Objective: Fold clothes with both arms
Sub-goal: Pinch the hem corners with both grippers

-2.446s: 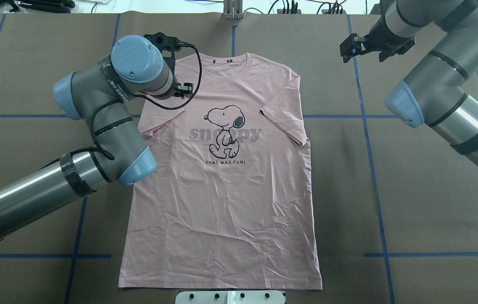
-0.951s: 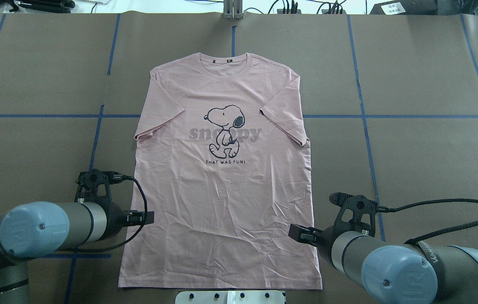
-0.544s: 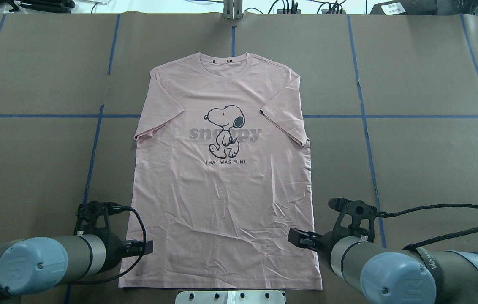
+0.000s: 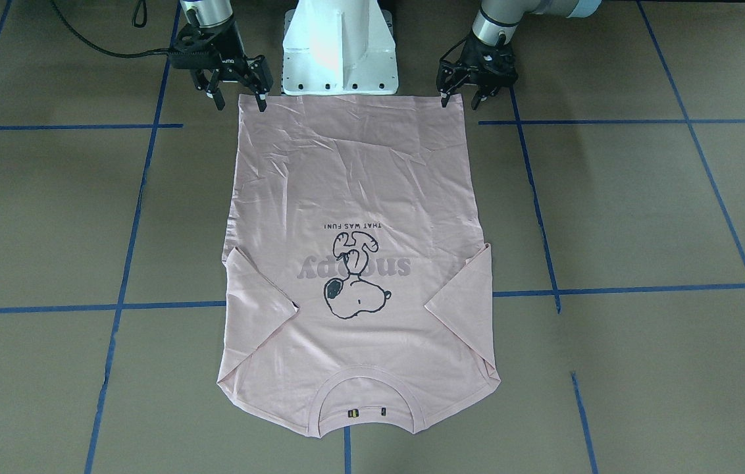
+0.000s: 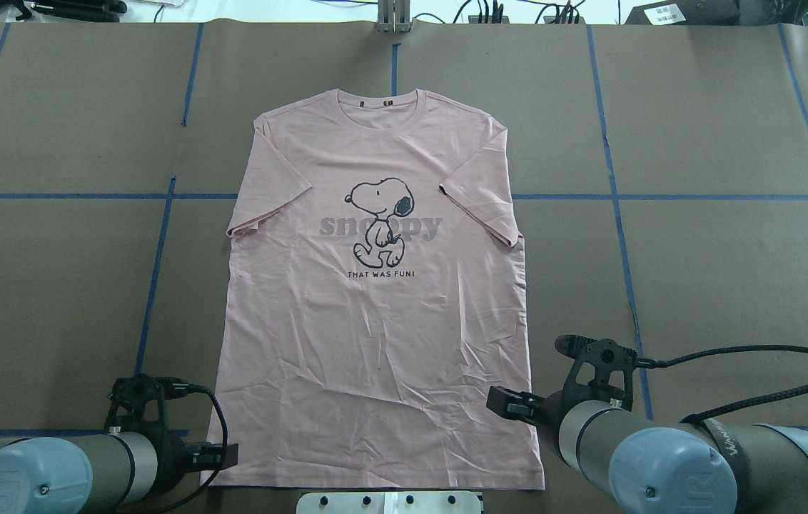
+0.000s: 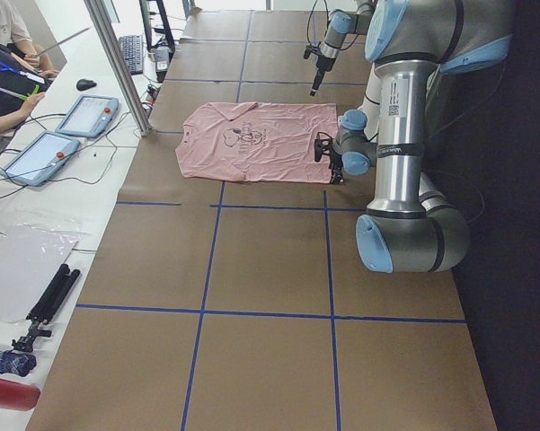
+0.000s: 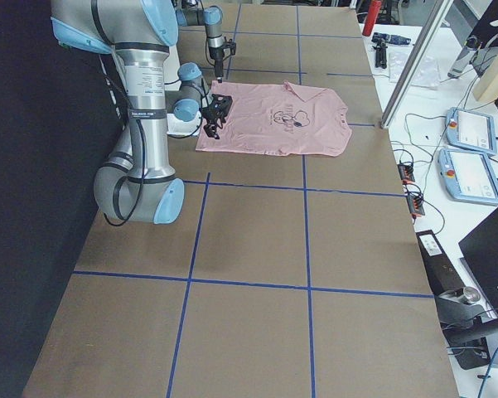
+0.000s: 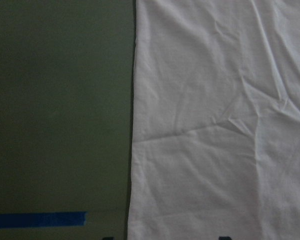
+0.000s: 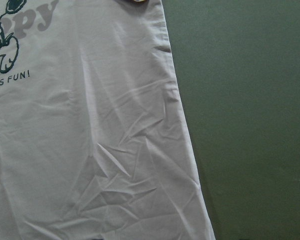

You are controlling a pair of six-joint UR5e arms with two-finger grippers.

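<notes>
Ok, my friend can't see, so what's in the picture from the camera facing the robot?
A pale pink T-shirt with a Snoopy cartoon lies flat, front up, on a brown table, collar nearest the camera. At its far hem, the left gripper and right gripper stand open, one at each corner.

T-shirt (image 5: 375, 343): one is lying flat.
Arms: two are showing, left arm (image 5: 40, 478) and right arm (image 5: 661, 464).
Grippers: two are showing, left gripper (image 4: 461, 102) and right gripper (image 4: 239, 102).
Tablets (image 7: 471, 128) (image 7: 468, 177): two are lying alongside.

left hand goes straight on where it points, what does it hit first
The left hand points down, straddling the pink T-shirt's hem corner: probably that fabric first, height unclear.
</notes>
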